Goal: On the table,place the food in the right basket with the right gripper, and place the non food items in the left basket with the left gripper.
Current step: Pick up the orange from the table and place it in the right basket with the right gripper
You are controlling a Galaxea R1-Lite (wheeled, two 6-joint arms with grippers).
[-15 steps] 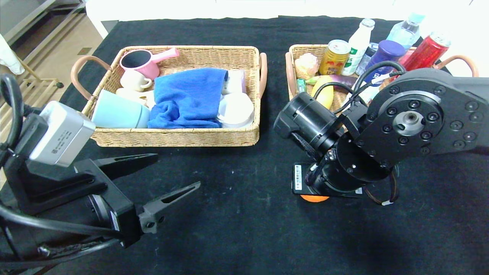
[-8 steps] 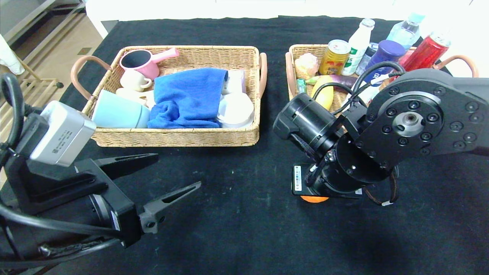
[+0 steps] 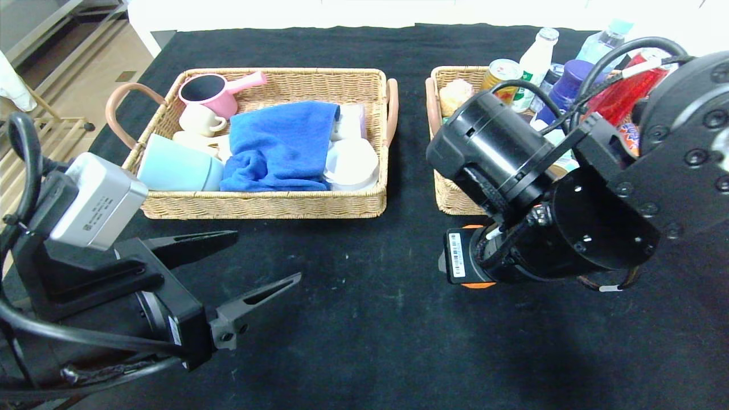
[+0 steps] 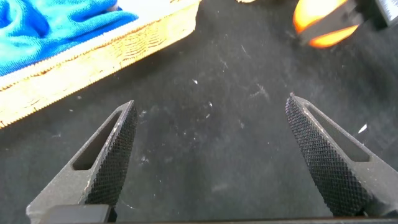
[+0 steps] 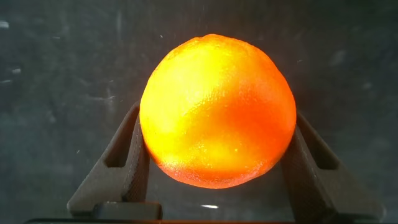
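The right gripper (image 5: 217, 168) has its fingers clamped on both sides of the orange fruit (image 5: 217, 109), above the desk (image 3: 364, 319) at the right basket's (image 3: 450, 196) six o'clock. The left gripper (image 3: 250, 265), fingers spread wide and empty, hovers at the left basket's (image 3: 262, 205) six o'clock.

Open black table (image 3: 364, 319) between and in front of both baskets; free passage there. Left basket (image 3: 262, 205) crowded: blue towel (image 3: 279, 145), teal mug (image 3: 176, 168), pink saucepan (image 3: 211, 94), white cups. Right basket (image 3: 450, 196) packed at the back with upright bottles and a red can (image 3: 618, 94), partly hidden behind the right arm. Right gripper (image 5: 214, 168) clamped around the orange fruit (image 5: 217, 109), blocking the near approach. Left gripper (image 4: 211, 155) spread wide over bare cloth.
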